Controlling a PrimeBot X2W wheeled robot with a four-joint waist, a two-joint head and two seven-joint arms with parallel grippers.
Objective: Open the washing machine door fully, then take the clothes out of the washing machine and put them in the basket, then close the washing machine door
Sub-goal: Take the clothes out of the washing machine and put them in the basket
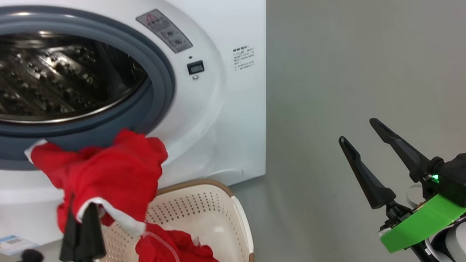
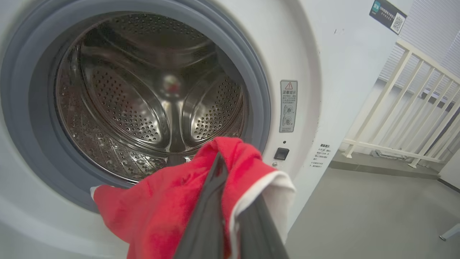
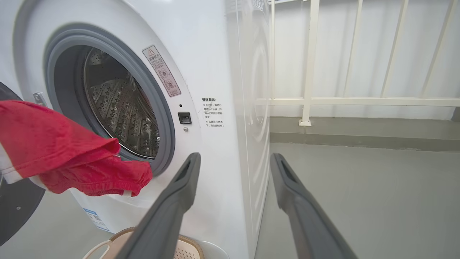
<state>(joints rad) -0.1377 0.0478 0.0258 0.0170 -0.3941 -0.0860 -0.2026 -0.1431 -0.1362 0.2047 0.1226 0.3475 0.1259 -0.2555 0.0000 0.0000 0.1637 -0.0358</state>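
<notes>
One washing machine (image 1: 221,114), one basket (image 1: 239,222) and two garments are on show. The robot's left claw (image 1: 83,213) is clamped tight on a white-trimmed red garment (image 1: 114,172), holding it in front of the lower rim of the grey gasket (image 1: 161,81), above the cream basket on the floor (image 1: 388,57) at the washer's foot. The second red garment (image 1: 173,255) lies inside the basket. The right claw (image 1: 358,130) hangs well apart at the washer's right, its two fingers spread wide, gripping nothing.
</notes>
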